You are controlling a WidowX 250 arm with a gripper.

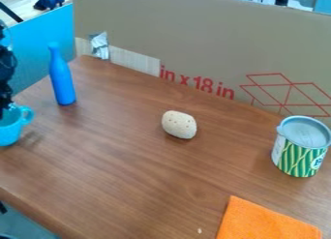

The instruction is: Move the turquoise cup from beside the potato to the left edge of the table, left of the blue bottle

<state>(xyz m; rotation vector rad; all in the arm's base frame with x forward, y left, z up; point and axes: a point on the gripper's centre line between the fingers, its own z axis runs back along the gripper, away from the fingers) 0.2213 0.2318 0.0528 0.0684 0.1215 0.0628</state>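
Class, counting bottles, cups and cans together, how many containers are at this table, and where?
3: a blue bottle at the back left, a light-blue cup cut off by the left edge, and a striped can at the right.

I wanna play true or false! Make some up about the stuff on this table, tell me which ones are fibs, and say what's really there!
1. The gripper is by the light blue cup. True.
2. The pale lump with dark dots lies on the table between the blue bottle and the striped can. True.
3. The blue bottle is lying on its side. False: it stands upright.
4. The orange cloth is nearer to the striped can than to the blue bottle. True.
5. The pale lump is inside the light blue cup. False: it lies on the table, away from the cup.
6. The orange cloth is draped over the striped can. False: it lies on the table, apart from the can.
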